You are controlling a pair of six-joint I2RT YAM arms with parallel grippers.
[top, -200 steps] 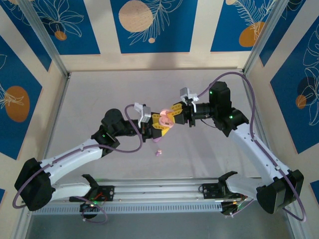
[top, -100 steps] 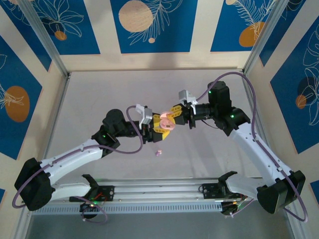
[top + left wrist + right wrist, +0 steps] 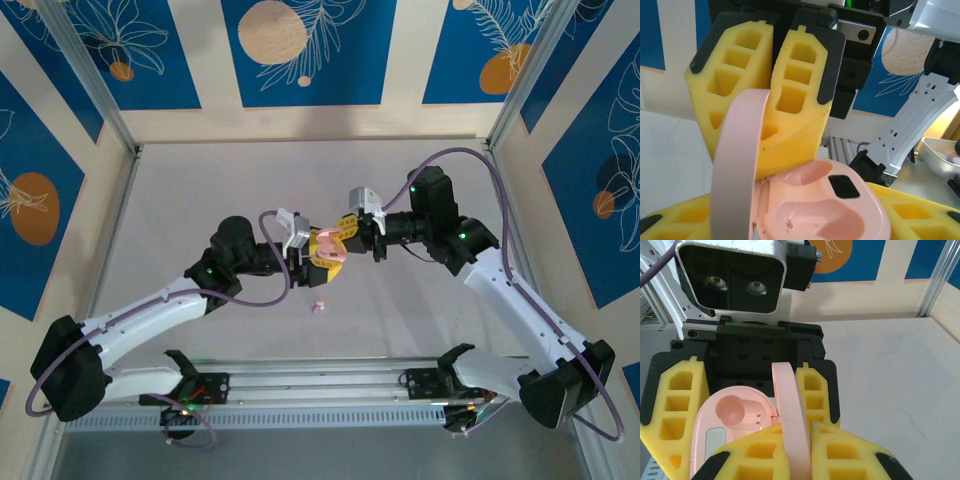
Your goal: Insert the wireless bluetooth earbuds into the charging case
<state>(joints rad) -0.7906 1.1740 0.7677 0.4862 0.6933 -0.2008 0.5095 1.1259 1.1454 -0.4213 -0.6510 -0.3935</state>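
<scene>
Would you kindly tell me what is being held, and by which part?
The right gripper holds the pink charging case by its raised lid, pinched between its fingers. The fingers of the left gripper flank the base; whether they grip cannot be told.

Open table [image 3: 200, 190] around loose earbud [image 3: 318, 308]

Blue leaf-patterned walls [image 3: 345, 60], grey tabletop [image 3: 180, 200]

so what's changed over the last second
The right arm swung a little left, taking the right gripper with it, shut on the lid of the open pink charging case. The left gripper spread its jaws wider around the case's base. The small pink earbud on the table stayed put.
</scene>
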